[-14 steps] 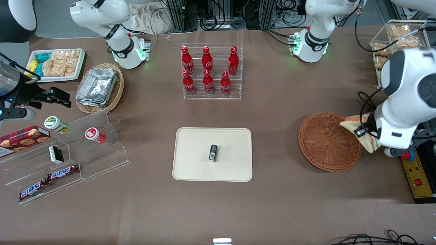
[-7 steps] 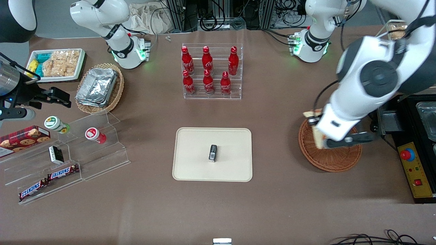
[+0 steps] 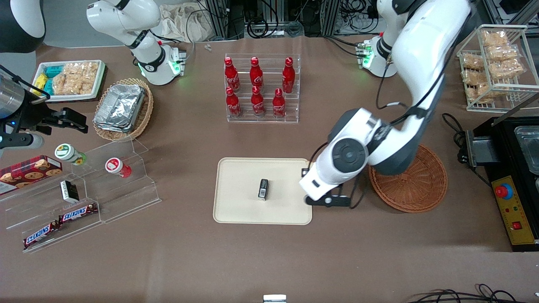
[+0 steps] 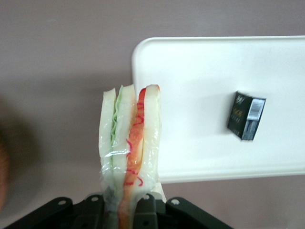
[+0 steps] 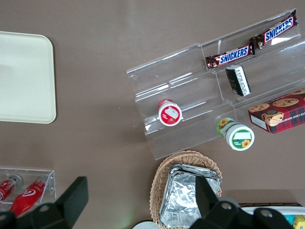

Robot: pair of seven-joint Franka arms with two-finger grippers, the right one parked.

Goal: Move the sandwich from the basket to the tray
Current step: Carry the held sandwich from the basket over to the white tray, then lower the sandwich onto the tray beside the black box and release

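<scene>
Sandwich (image 4: 128,143): clamped upright between the jaws of the left gripper (image 4: 127,202), held in the air above the tray's (image 3: 240,176) edge nearest the wicker basket (image 3: 421,185). Basket lies at three o'clock of the tray. A small black box (image 3: 263,189) rests near the tray's centre.

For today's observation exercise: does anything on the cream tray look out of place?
Yes: a small black box lies alone mid-tray, a non-food oddity. The pincer, at the tray's edge, grips the sandwich.
</scene>
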